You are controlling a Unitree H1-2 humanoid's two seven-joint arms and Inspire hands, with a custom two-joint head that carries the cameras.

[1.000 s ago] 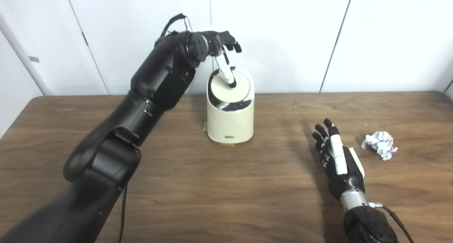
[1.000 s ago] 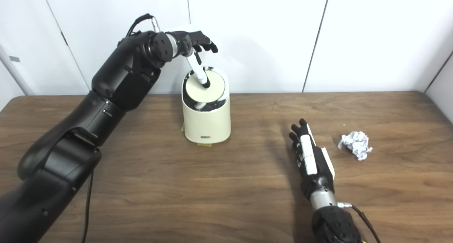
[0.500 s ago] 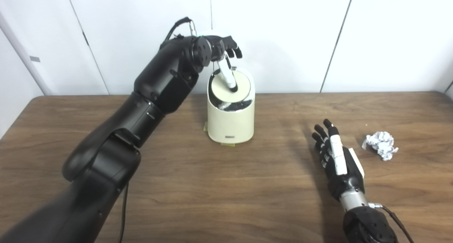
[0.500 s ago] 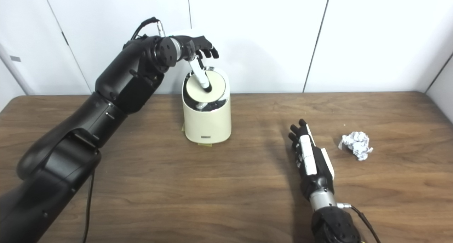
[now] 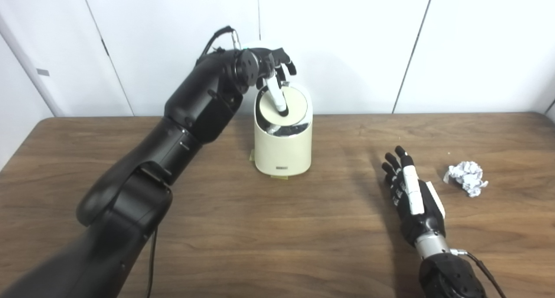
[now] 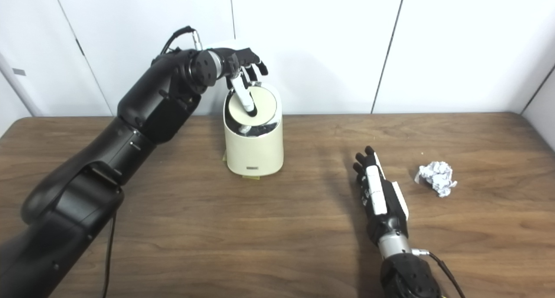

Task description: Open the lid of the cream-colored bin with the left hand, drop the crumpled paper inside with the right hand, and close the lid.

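Observation:
The cream-colored bin (image 5: pixel 282 150) stands at the back middle of the wooden table. Its round lid (image 5: pixel 291 108) is shut, and a shiny metal rim shows along its front edge. My left hand (image 5: pixel 271 63) hovers over the bin's back rim with its fingers spread, and its white thumb presses down on the lid. It holds nothing. My right hand (image 5: pixel 409 191) is held open and on its side above the table, fingers pointing away from me. The crumpled white paper (image 5: pixel 466 177) lies on the table a short way right of that hand, untouched.
A white panelled wall (image 5: pixel 347 42) rises right behind the bin. The table's (image 5: pixel 243 228) back edge runs along it. My left arm (image 5: pixel 173 142) crosses the left half of the table. A yellowish tab (image 5: pixel 251 156) sticks out beside the bin's base.
My left hand has drawn in closer over the bin and its thumb now stands steeper on the lid. My right hand and the paper have stayed put.

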